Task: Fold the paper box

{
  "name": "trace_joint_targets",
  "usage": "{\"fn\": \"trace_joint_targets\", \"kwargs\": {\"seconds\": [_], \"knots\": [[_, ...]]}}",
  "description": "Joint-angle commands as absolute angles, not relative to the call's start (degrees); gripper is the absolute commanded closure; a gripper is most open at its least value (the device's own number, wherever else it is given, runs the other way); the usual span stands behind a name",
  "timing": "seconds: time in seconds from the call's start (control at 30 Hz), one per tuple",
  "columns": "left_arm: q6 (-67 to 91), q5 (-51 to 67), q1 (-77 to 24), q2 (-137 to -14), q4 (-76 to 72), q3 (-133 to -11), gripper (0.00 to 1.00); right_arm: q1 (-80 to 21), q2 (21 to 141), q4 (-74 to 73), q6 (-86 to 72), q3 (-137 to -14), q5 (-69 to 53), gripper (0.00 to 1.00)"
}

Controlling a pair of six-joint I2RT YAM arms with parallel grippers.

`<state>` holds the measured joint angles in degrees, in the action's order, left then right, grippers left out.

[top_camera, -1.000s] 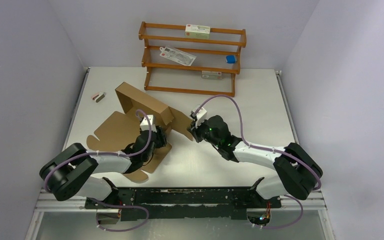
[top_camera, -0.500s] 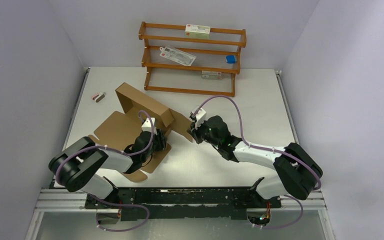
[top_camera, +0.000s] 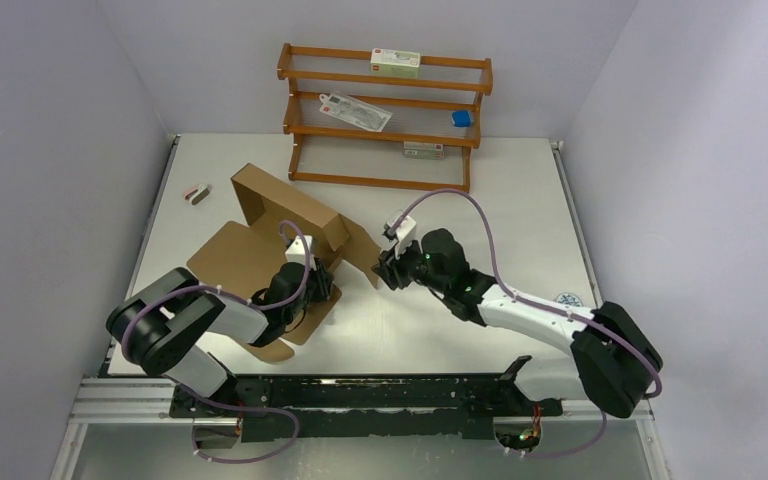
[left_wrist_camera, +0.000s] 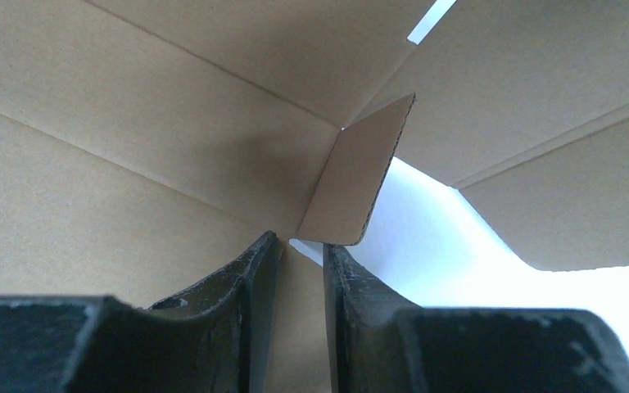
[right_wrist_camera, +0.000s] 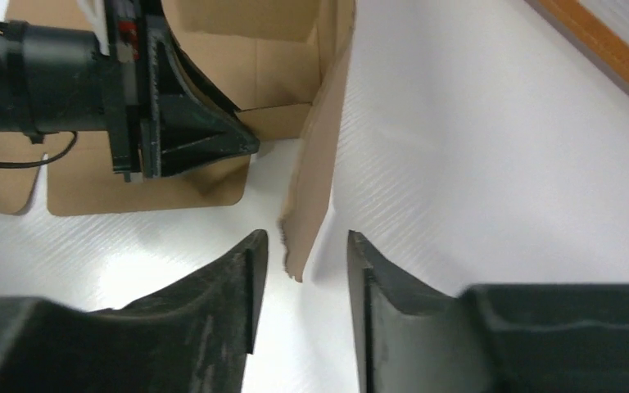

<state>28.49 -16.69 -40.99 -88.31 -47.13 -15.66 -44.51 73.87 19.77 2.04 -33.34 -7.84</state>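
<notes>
The paper box (top_camera: 250, 255) is a brown cardboard sheet lying left of centre, its back wall raised and a side flap (top_camera: 360, 250) standing up at its right end. My left gripper (top_camera: 322, 280) reaches into the box's right end. In the left wrist view its jaws (left_wrist_camera: 299, 241) stand a narrow gap apart just below a small upright tab (left_wrist_camera: 352, 180), holding nothing. My right gripper (top_camera: 384, 268) sits at the side flap's outer corner. It is open (right_wrist_camera: 307, 237), and the flap's ragged corner (right_wrist_camera: 315, 164) hangs between the fingers without touching them.
An orange-brown wooden rack (top_camera: 385, 120) stands at the back with white cartons (top_camera: 396, 63) and a small blue item (top_camera: 461, 118) on its shelves. A small object (top_camera: 197, 193) lies near the table's left edge. White tabletop (top_camera: 490, 230) stretches to the right of the box.
My right gripper, shut on the side flap before, has opened and let it go. The left jaws have narrowed, and the left arm has drawn in a little.
</notes>
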Motion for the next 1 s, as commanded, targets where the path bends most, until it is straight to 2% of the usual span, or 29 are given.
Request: {"fn": "trace_joint_targets", "kwargs": {"seconds": [0.0,0.2,0.4,0.73,0.97], "knots": [[28.19,-15.37,-40.30,-89.67,-49.58,-15.56,0.68,-42.20,69.68,13.86,4.13,-38.23,-9.13,0.51],[28.49,-14.52,-39.84,-90.48,-49.64,-15.64,0.69,-31.42,66.66,11.45,4.09,-42.68,-21.25,0.39],[28.85,-13.08,-39.49,-91.45,-50.61,-15.64,0.69,-24.63,72.67,13.71,6.40,-45.34,-24.24,0.37],[29.00,-11.48,-39.11,-92.72,-50.81,-16.30,0.70,-27.21,90.37,21.54,9.46,-49.01,-33.31,0.38],[29.20,-10.63,-38.93,-93.45,-50.44,-16.83,0.71,-30.73,96.96,25.71,10.14,-51.00,-39.56,0.39]]}}
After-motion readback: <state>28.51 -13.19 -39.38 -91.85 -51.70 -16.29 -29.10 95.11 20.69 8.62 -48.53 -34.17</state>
